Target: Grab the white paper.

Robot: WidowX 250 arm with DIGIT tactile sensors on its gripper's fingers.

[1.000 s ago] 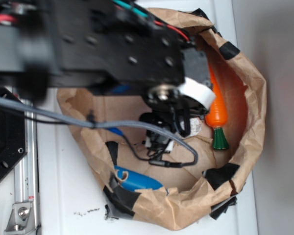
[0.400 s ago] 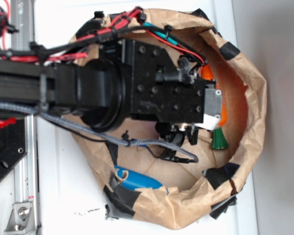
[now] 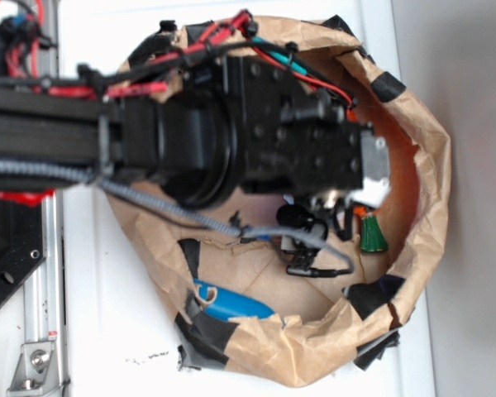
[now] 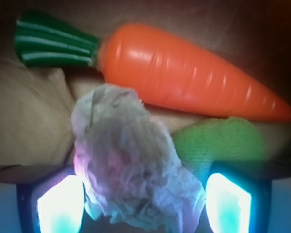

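One white paper [image 4: 131,165], a crumpled whitish-grey ball, is seen in the wrist view between the two fingers [image 4: 60,206] of the gripper [image 4: 143,206]. The jaws are spread, one pad on each side of the ball; whether they touch it cannot be told. One orange toy carrot [image 4: 184,77] with green leaves lies just behind the paper, and one fuzzy lime-green toy [image 4: 218,143] sits beside the paper, under the carrot's tip. In the exterior view one brown kraft paper bowl [image 3: 426,207], patched with black tape, is seen around the arm; the paper is hidden there. One blue object [image 3: 231,304] lies inside near the rim. No readable writing or brand is made out
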